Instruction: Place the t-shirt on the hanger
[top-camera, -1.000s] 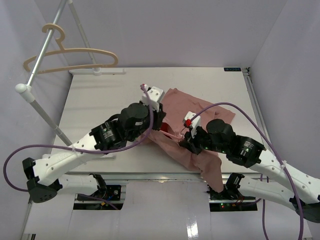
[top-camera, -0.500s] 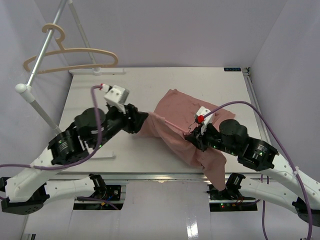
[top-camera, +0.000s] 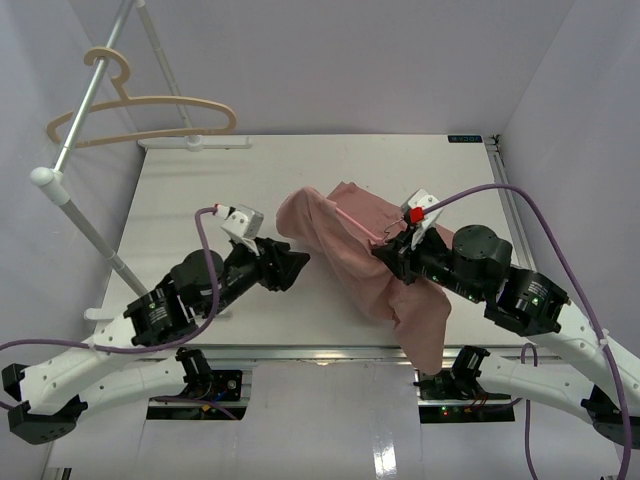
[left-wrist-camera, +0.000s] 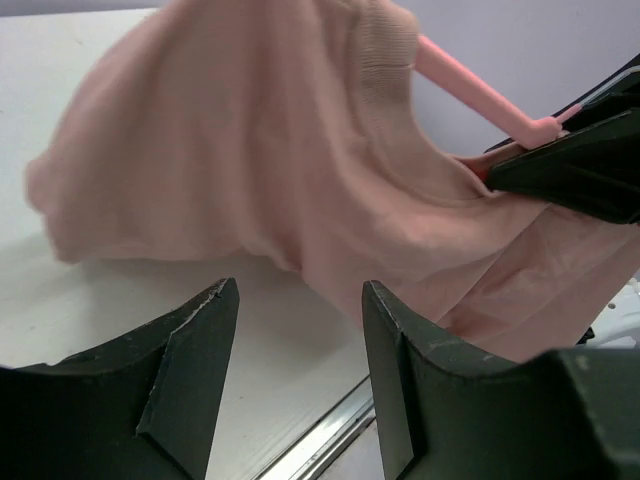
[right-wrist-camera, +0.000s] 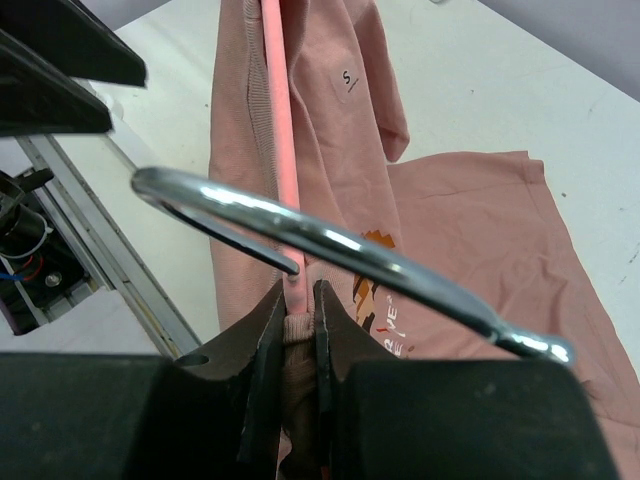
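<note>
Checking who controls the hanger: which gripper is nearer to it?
Right. The right gripper is shut on the hanger; the left gripper is open, apart from it, beside the t-shirt.

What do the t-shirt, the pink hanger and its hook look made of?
The t-shirt looks like soft matte knit cloth: it drapes and folds. The hanger is smooth, even pink, probably plastic or coated wire. Its hook is polished metal, with bright glints.

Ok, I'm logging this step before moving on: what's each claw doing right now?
Left claw: open, holding nothing.
Right claw: closed on the pink hanger, with t-shirt cloth apparently pinched in too.
</note>
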